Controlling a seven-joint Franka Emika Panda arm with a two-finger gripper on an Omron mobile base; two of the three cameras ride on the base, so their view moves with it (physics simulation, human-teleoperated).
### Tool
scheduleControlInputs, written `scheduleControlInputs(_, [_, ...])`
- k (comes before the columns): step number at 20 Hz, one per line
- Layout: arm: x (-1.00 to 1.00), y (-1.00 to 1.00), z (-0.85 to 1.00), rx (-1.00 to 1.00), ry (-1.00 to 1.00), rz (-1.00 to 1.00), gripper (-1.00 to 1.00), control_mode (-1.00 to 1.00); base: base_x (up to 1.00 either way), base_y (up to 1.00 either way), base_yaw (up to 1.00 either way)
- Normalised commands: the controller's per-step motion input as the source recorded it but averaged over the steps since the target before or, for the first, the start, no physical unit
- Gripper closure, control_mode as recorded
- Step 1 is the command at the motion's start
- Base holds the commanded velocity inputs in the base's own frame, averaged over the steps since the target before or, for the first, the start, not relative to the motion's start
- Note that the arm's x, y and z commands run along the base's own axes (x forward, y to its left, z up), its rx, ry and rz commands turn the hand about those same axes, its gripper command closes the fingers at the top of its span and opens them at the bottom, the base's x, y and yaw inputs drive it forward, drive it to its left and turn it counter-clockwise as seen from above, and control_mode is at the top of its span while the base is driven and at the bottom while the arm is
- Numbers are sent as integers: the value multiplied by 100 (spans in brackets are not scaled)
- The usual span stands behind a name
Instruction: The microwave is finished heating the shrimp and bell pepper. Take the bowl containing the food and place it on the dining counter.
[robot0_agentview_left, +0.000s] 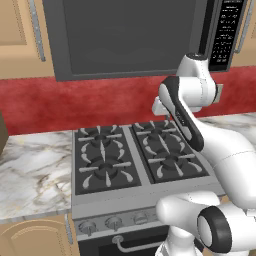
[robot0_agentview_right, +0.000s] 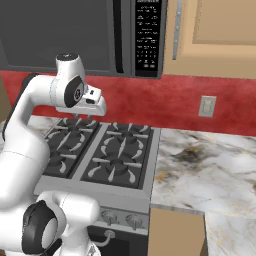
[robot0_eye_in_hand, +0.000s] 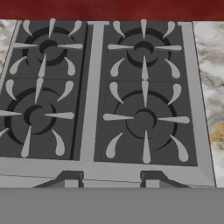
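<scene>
The microwave (robot0_agentview_left: 130, 35) (robot0_agentview_right: 60, 30) hangs over the stove with its dark glass door shut. Its black handle (robot0_agentview_right: 118, 35) stands beside the keypad (robot0_agentview_right: 147, 35). The bowl, the shrimp and the bell pepper are hidden behind the shut door. The dining counter is out of view. My gripper (robot0_agentview_left: 159, 113) (robot0_agentview_right: 83, 117) (robot0_eye_in_hand: 109, 179) hovers over the front of the stove, below the microwave, and points down. Its fingers stand apart, open, with nothing between them.
A four-burner gas stove (robot0_agentview_left: 135, 155) (robot0_agentview_right: 100, 150) (robot0_eye_in_hand: 113, 100) lies under the hand. Marble counter (robot0_agentview_left: 35, 170) (robot0_agentview_right: 200, 165) flanks it on both sides. A red backsplash (robot0_agentview_left: 75, 105) runs behind, with a wall outlet (robot0_agentview_right: 207, 106). Tan cabinets (robot0_agentview_right: 220, 35) hang beside the microwave.
</scene>
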Motion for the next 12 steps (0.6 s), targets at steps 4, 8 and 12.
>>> scheduleControlInputs(4, [6, 0, 0, 0, 0, 0, -100, -100, 0, 0, 0])
scheduleControlInputs(8, [0, 0, 0, 0, 0, 0, -100, -100, 0, 0, 0])
scheduleControlInputs(12, [0, 0, 0, 0, 0, 0, -100, -100, 0, 0, 0])
